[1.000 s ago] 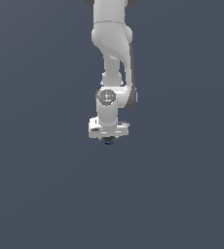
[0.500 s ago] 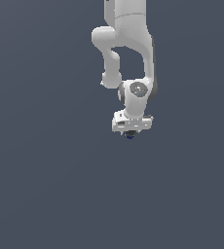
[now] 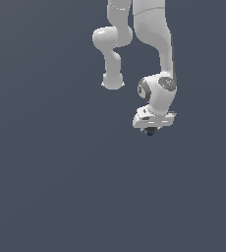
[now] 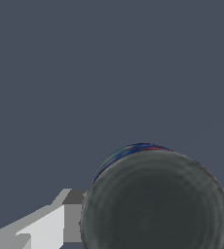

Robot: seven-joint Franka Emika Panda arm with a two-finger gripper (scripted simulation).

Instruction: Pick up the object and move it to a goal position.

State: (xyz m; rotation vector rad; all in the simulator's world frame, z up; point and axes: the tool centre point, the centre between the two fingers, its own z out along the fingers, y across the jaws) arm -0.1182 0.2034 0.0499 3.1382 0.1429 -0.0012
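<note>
The object (image 3: 150,131) is a tiny dark roundish lump with a blue-green tint, tucked right under the white hand of the arm, held up off the ground. My gripper (image 3: 150,130) is shut on it; the fingers are mostly hidden by the hand's body. In the wrist view the object (image 4: 155,202) fills much of the picture as a large dark grey round shape with a blue-green rim, and a white-grey finger (image 4: 46,228) shows beside it.
The white arm (image 3: 154,44) reaches down from the top of the exterior view. Everything around it is a flat, uniform dark grey-blue background with no other objects or edges visible.
The arm has carried the object toward the exterior view's right and slightly upward over the last second, and the wrist has turned. The gripper stays shut on the object.
</note>
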